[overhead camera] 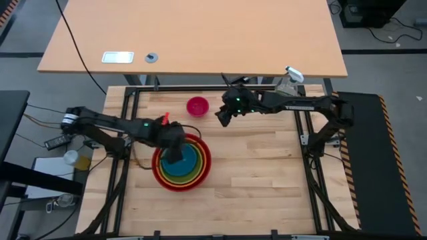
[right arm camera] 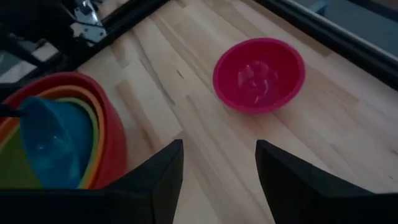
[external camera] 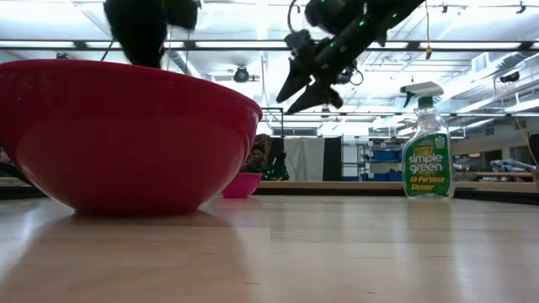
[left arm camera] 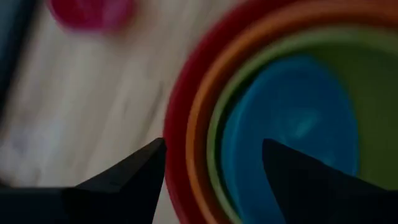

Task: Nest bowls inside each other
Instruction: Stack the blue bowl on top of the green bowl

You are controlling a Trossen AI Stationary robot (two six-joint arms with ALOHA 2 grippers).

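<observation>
Four bowls sit nested near the table's middle: red (overhead camera: 159,172) outermost, then orange (left arm camera: 200,118), lime green (left arm camera: 367,81) and blue (right arm camera: 53,140), which lies tilted in the green one. My left gripper (left arm camera: 213,149) hovers open over the stack's far-left rim (overhead camera: 175,150), with nothing between its fingers. The small magenta-pink bowl (right arm camera: 259,73) stands upright on its base on the wood, farther back (overhead camera: 197,106). My right gripper (right arm camera: 219,149) hangs open above the table just right of the pink bowl (overhead camera: 222,119), tilted down toward it and clear of it.
A spray bottle (external camera: 427,151) stands at the table's far right corner (overhead camera: 288,81). A black metal frame (overhead camera: 305,140) borders the wooden top. Bare wood (overhead camera: 260,180) lies right of and in front of the stack.
</observation>
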